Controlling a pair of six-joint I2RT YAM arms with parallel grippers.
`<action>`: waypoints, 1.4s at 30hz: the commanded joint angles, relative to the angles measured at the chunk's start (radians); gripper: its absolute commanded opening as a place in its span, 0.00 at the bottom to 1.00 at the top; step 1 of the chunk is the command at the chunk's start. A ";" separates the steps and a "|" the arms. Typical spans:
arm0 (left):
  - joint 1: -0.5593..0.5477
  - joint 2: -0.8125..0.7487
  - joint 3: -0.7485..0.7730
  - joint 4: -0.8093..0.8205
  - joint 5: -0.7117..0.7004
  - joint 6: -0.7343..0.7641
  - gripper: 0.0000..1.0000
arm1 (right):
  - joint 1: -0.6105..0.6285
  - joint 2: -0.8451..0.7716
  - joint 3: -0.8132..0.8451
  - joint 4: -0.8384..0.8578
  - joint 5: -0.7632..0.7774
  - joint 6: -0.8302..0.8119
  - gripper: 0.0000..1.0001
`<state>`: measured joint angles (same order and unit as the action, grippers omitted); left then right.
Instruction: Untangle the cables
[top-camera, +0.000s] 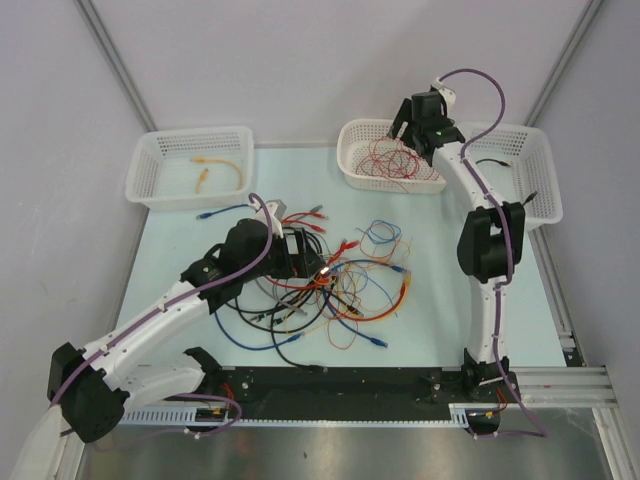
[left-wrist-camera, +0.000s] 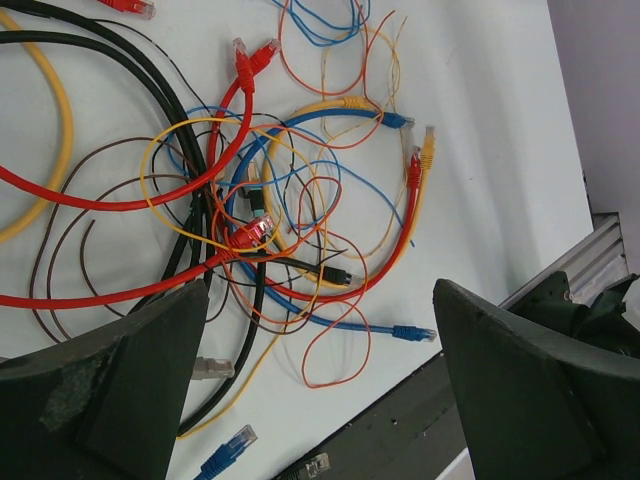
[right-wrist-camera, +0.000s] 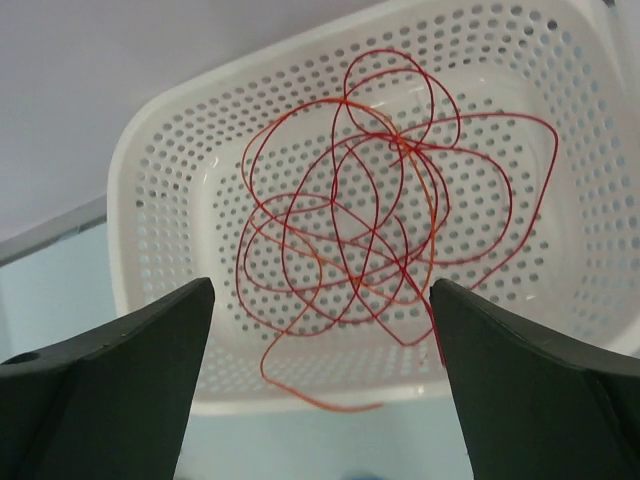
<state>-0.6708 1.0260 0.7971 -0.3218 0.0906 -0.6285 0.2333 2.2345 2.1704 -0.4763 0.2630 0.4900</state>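
The cables (top-camera: 330, 285) lie in a tangle on the middle of the table: red, orange, yellow, blue, brown and black wires with plug ends. My left gripper (top-camera: 305, 250) hovers over the tangle's left part, open and empty. In the left wrist view the tangle (left-wrist-camera: 260, 230) lies below the open left gripper (left-wrist-camera: 320, 290). My right gripper (top-camera: 415, 140) is open and empty above the middle basket (top-camera: 350, 165), which holds thin red wires (top-camera: 392, 160). In the right wrist view the red wires (right-wrist-camera: 370, 220) are coiled in that basket (right-wrist-camera: 150, 200) beyond the open right gripper (right-wrist-camera: 321, 285).
A white basket (top-camera: 150, 170) at the back left holds a yellow cable (top-camera: 220, 170). A white basket (top-camera: 530, 170) at the back right holds a black cable (top-camera: 490, 160). A loose blue cable (top-camera: 215, 212) lies near the left basket. A black rail (top-camera: 350, 385) runs along the near edge.
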 joint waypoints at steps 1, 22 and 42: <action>0.007 -0.014 0.002 0.018 0.006 0.006 1.00 | 0.057 -0.255 -0.147 0.208 -0.010 0.010 0.95; 0.017 0.012 0.103 -0.036 -0.114 -0.004 1.00 | 0.380 -1.131 -1.202 0.174 -0.050 0.051 0.94; 0.111 -0.012 0.174 -0.155 -0.204 0.047 1.00 | 0.426 -1.335 -1.551 0.081 0.022 0.320 0.94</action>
<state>-0.5930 0.9760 0.9077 -0.4145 -0.1646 -0.6239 0.6537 0.9482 0.6598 -0.3428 0.2081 0.6907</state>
